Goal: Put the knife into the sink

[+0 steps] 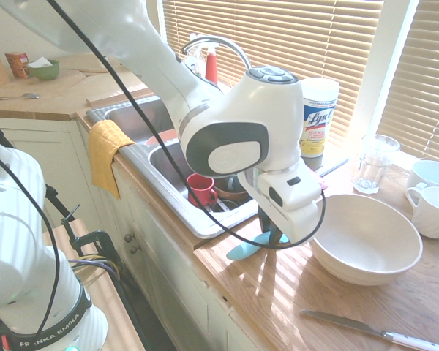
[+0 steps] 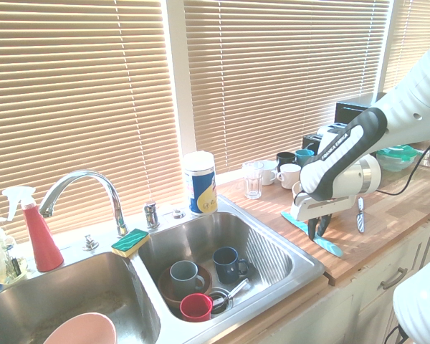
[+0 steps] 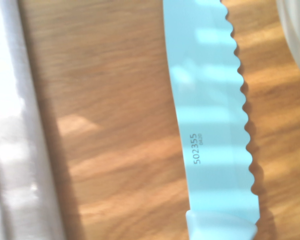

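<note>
Pinched shut on the blue knife (image 2: 330, 247), near its middle, with gripper (image 2: 317, 232) down low beside the sink (image 2: 304, 269).

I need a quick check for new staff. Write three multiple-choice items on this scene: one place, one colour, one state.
1. Where is the turquoise knife?
A) in the sink
B) in the large bowl
C) at the counter, beside the sink

2. What colour is the cloth over the counter's front edge?
A) yellow
B) green
C) red

3. How does the large bowl stand?
A) upside down
B) open side up
C) on its side

Key:
1 C: both exterior views show it outside the basins.
2 A: the first exterior view shows its yellow folds.
3 B: its pale inside faces up.
</note>
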Motion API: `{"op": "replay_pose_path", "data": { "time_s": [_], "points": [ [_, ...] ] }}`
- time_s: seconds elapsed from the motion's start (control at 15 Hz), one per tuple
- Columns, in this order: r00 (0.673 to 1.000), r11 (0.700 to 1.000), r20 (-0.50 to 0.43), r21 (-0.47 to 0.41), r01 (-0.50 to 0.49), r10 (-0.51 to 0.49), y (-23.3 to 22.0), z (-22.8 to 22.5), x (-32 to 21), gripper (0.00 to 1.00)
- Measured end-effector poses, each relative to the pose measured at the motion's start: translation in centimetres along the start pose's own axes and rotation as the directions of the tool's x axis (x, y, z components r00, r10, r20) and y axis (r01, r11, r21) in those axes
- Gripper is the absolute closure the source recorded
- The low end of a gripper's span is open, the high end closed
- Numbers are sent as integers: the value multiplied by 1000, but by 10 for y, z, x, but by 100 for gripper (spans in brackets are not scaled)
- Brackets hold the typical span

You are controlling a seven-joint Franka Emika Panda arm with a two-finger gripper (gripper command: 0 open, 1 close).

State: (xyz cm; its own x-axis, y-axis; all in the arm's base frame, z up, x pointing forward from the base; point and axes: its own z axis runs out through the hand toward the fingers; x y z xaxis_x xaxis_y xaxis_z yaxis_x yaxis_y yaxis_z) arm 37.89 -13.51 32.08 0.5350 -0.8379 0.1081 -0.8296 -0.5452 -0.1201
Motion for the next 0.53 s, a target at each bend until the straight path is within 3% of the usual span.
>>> {"op": "replay_pose_path", "data": {
  "time_s": [0.53],
  "points": [
    [998,995,-42,87,44,-40,-30,-88,-14,100]
  ]
}}
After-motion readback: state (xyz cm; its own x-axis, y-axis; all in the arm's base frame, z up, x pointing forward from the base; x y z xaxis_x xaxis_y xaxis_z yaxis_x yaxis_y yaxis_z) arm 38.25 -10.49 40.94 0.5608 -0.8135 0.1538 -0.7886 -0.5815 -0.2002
